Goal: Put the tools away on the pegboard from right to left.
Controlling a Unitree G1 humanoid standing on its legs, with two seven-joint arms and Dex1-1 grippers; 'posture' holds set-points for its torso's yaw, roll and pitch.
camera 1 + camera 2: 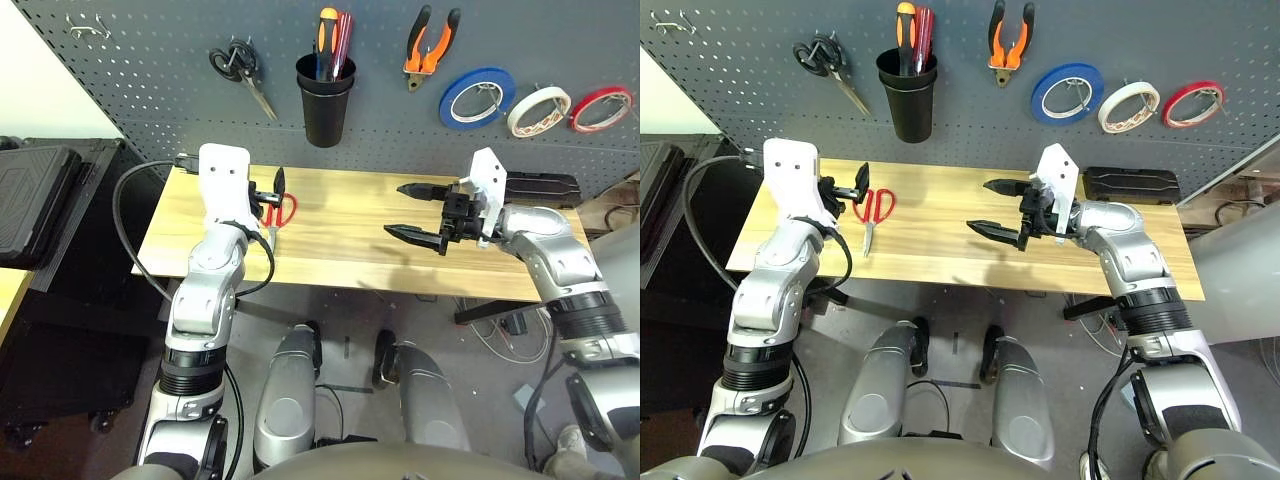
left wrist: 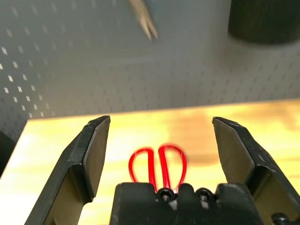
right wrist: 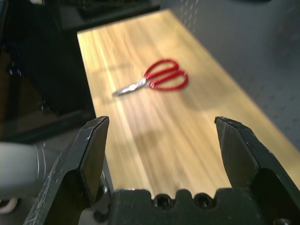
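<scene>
**Scissors left on table, both claws released**

We saw the left gripper with jaws spread wide, nothing between them, hovering high over the left end of the table. The red scissors lay flat on the wood just ahead of and below that claw, handles toward the pegboard, blades toward the table's near edge. In the left wrist view the red handles sat between the two fingers, lower down, not touched.

The right gripper was also released and empty, over the middle-right of the table, pointing toward the left claw. The scissors were well apart from it, out ahead of its fingers.

Above and beyond both claws, on the board: white tape, pliers, and the screwdriver standing in the black cup. Also hanging there we noted blue tape, red tape and black scissors.
</scene>
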